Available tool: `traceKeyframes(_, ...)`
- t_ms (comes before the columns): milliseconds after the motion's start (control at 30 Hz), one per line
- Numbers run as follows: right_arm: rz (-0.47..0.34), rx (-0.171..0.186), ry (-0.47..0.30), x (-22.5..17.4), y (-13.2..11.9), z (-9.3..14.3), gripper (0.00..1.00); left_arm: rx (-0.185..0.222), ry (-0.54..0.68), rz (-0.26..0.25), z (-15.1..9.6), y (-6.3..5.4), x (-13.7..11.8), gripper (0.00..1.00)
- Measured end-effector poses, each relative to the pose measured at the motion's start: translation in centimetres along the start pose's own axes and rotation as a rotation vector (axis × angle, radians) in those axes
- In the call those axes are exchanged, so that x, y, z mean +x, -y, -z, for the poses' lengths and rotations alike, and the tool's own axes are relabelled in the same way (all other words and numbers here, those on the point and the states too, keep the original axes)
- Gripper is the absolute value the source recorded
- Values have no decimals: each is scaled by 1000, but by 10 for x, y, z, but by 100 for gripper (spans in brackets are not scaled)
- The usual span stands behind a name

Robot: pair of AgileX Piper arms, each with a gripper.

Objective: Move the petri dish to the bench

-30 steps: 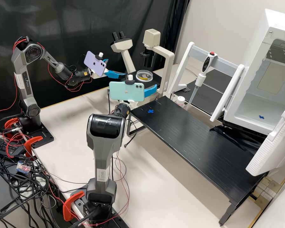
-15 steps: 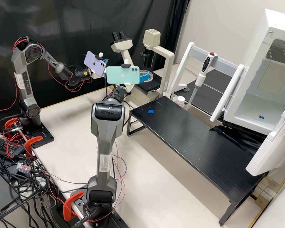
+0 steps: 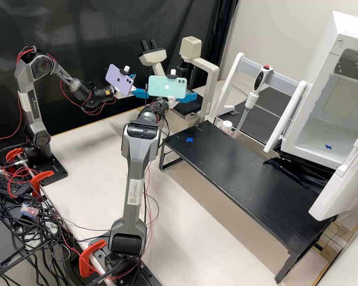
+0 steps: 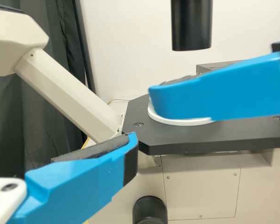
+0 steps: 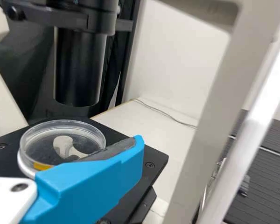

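Observation:
In the high view my right gripper (image 3: 190, 97) is at the microscope stage, with a phone on its mount, and hides the petri dish. The clear round dish (image 5: 60, 135) rests on the black stage in the right wrist view. One blue finger of the right gripper (image 5: 139, 142) overlaps the dish's near edge, and the fingers stand open. From the left wrist the dish's white rim (image 4: 186, 122) shows under that finger. My left gripper (image 3: 144, 88) is held open left of the stage, one finger of this gripper (image 4: 133, 140) low in its wrist view. The black raised bench (image 3: 242, 174) carries a blue cross mark (image 3: 189, 140).
The microscope's pale arm (image 3: 213, 83) and black tube (image 5: 79, 70) rise around and above the stage. A pipette (image 3: 252, 95) hangs on a white stand behind the bench. An open white incubator (image 3: 318, 131) stands at the right.
My right arm has stretched farther forward, its gripper moving up and then rightward in the high view until it covers the dish. The left arm has kept still.

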Motion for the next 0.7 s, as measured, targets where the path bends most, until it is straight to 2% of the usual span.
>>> traceKeyframes(333, 22, -22, 53, 28, 19, -4, 100, 0, 0, 0, 0, 0, 0, 100)
traceKeyframes(367, 20, -20, 52, 29, 19, -4, 0, 0, 0, 0, 0, 0, 0, 100)
traceKeyframes(500, 25, -19, 63, 33, 22, -6, 0, 0, 0, 0, 0, 0, 0, 100)
traceKeyframes(700, 41, 8, 91, 36, 28, -14, 0, 0, 0, 0, 0, 0, 0, 100)
